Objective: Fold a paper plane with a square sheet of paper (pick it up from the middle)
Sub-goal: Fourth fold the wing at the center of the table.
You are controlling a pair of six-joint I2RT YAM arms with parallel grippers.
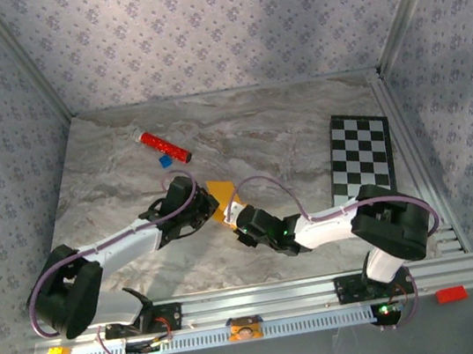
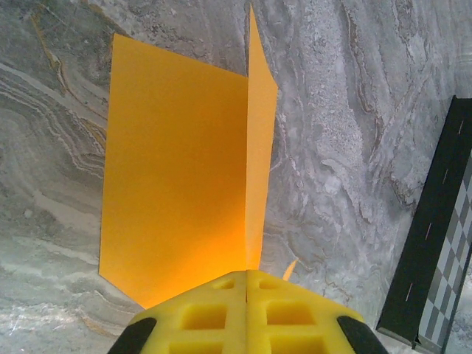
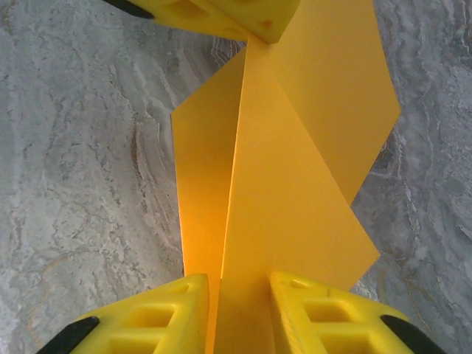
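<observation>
Yellow-fingered right gripper (image 3: 238,284) has its jaws apart, a fold of the square sheet of paper (image 3: 295,184) standing between them. Opposite, the left gripper (image 2: 245,276) is clamped on the creased sheet, near the middle of the marble table (image 2: 354,147).

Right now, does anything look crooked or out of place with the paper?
The square sheet of paper looks askew: its folded flaps splay apart unevenly between the left gripper and the right gripper.

square sheet of paper (image 2: 177,177): thin orange-yellow paper, smooth, matt, crisply creased
worktop (image 1: 256,129): grey marble-look surface, smooth, slight sheen
left gripper (image 2: 245,276): matt yellow moulded plastic
rail (image 1: 281,295), bottom of frame: ribbed bare metal
</observation>
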